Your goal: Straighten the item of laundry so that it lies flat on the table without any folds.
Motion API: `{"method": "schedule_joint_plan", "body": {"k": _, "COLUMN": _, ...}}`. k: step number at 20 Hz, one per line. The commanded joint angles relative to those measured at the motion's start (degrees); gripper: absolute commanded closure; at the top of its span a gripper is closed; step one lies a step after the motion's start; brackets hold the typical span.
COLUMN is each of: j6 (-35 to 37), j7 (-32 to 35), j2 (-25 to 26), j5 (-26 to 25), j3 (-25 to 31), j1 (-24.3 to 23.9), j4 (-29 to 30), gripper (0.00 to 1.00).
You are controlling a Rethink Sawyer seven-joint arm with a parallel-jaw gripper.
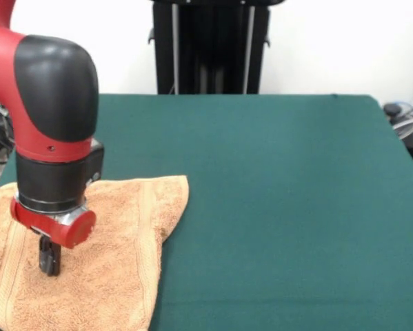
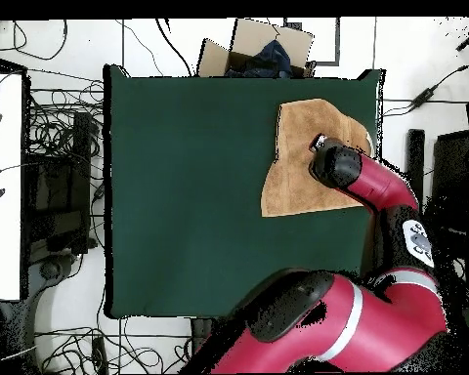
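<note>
Towel's still rumpled, so the job's nowhere near finished

The pincer is right down on the towel, its dark tips look pressed together at the cloth, though I can't tell if they've actually pinched any fabric; around it the towel sits bunched toward one corner of the counter, and seen from the front there's a doubled-over flap with a border band running down the side away from the arm; from overhead the towel's outline is lopsided, not a clean square, so folds are clearly left; I'd say the flattening is barely underway, the folded layers want pulling out and spreading over the open green next to the towel.
</note>
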Motion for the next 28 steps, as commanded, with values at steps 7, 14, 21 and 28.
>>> {"method": "schedule_joint_plan", "body": {"k": 7, "j6": 12.05, "j7": 2.89, "j2": -3.4, "j5": -3.65, "j3": 0.23, "j1": 2.34, "j4": 6.76, "gripper": 1.0}}
{"method": "schedule_joint_plan", "body": {"k": 14, "j6": 9.89, "j7": 9.86, "j2": -5.2, "j5": -1.29, "j3": 0.57, "j1": 5.23, "j4": 13.68, "gripper": 1.0}}
{"method": "schedule_joint_plan", "body": {"k": 21, "j6": 12.2, "j7": 12.64, "j2": -5.05, "j5": 2.14, "j3": 1.25, "j1": 7.08, "j4": 15.73, "gripper": 1.0}}
{"method": "schedule_joint_plan", "body": {"k": 28, "j6": 8.24, "j7": 14.68, "j2": -4.49, "j5": 5.35, "j3": 1.63, "j1": 9.12, "j4": 18.64, "gripper": 1.0}}
